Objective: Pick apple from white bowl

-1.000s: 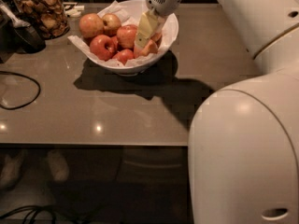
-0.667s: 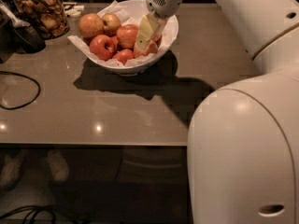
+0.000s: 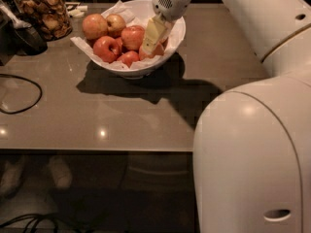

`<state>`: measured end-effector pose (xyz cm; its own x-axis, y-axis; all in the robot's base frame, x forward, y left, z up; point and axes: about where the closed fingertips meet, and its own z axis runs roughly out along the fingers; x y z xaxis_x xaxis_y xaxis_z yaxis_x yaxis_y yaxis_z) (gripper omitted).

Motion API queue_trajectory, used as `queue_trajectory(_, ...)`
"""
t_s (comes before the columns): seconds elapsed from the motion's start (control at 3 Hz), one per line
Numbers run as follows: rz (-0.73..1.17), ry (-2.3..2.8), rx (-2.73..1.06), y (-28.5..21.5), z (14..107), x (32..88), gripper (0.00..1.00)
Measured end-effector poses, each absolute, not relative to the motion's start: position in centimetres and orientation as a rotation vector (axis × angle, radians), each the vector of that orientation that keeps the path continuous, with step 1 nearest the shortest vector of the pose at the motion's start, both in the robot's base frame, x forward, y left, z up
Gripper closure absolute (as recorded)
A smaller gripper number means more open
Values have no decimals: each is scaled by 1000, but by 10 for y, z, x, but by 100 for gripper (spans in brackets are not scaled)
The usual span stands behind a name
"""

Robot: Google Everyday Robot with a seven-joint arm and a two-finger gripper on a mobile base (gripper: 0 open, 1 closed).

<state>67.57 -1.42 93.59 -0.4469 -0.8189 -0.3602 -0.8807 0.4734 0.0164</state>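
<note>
The white bowl [image 3: 176, 35] stands on the grey counter at the upper middle, lined with crumpled white paper [image 3: 115, 9]. It holds several red-yellow apples [image 3: 107, 48]. My gripper [image 3: 152, 37] reaches down from the top into the right side of the bowl. It sits against an apple [image 3: 156, 50] by the right rim, which it partly hides. My white arm fills the right side of the view.
A glass jar [image 3: 44, 12] with brown contents stands at the back left, next to a dark object [image 3: 24, 35]. A black cable [image 3: 19, 93] loops on the counter at the left. The counter's front edge [image 3: 97, 150] runs across the middle.
</note>
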Motion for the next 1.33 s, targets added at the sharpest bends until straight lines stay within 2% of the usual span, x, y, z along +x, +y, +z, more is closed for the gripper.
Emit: queue_trajectory(1.33, 337, 2471, -1435, -16, 918, 681, 39)
